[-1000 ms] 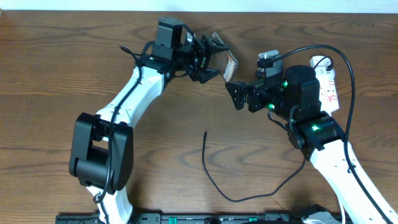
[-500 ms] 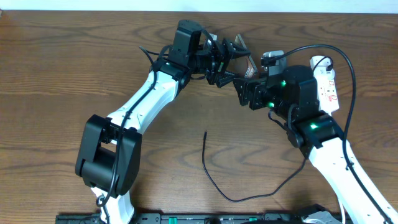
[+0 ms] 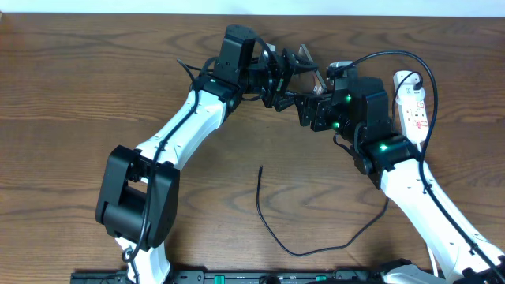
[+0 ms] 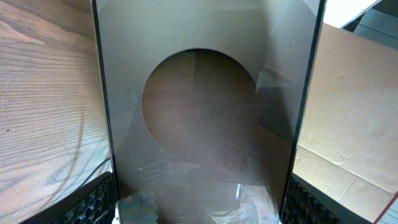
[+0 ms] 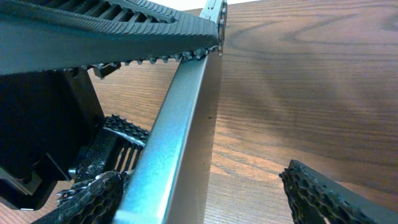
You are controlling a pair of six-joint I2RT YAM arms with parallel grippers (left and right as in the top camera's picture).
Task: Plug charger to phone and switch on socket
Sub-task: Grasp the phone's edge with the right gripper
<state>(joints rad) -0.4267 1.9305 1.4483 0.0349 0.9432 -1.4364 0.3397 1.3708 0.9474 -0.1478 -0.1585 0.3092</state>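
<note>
My left gripper (image 3: 290,75) is shut on the phone (image 3: 312,73) and holds it tilted above the table's far middle. In the left wrist view the phone (image 4: 205,112) fills the frame between the jaws (image 4: 199,208), its dark oval showing. My right gripper (image 3: 311,110) is open right at the phone. In the right wrist view its jaws (image 5: 211,199) straddle the phone's silvery edge (image 5: 180,124), close to the left finger. The charger (image 3: 272,233), a thin black cable, lies loose on the table with its tip (image 3: 260,168) free. The socket (image 3: 415,106) lies at the right.
A thick black cable (image 3: 394,57) arcs over my right arm toward the socket. The left gripper's ribbed finger (image 5: 112,25) crosses the top of the right wrist view. Cardboard (image 4: 354,124) shows beyond the phone in the left wrist view.
My left arm has carried the phone to the right, toward my right gripper. My right arm has moved down a little, and its open jaws now sit at the phone's edge.
</note>
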